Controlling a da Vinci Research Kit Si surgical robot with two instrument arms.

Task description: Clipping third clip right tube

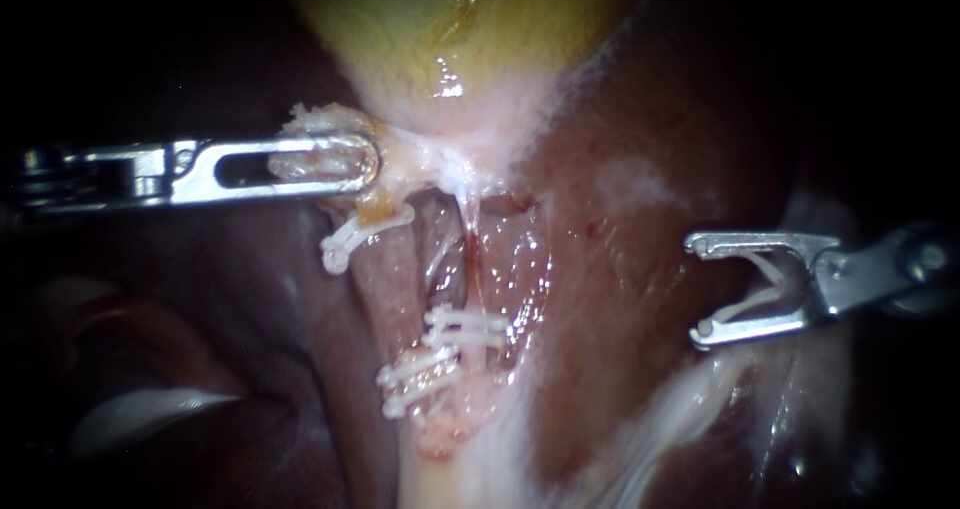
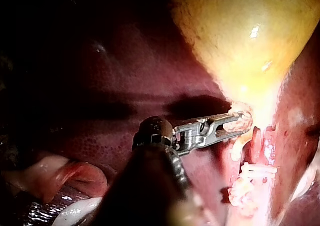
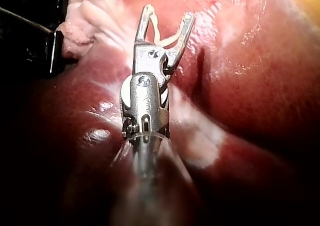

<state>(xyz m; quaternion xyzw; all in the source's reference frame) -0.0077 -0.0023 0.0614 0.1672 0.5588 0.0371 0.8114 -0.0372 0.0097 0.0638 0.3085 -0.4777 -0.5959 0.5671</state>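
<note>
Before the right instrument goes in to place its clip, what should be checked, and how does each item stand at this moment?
1. Clip loaded: ok. A white loaded clip, spread wide, is held in the right instrument.
2. Traction: ok. The left instrument is shut on tissue just below the gallbladder.
3. Target exposed: ok. A bare stretch of the right tube shows above its two clips.
4. Instrument at the tube: not ok. The right instrument hangs well apart from it, over the liver.
5. Room behind the tube for the clip's far leg: cannot tell.
</note>
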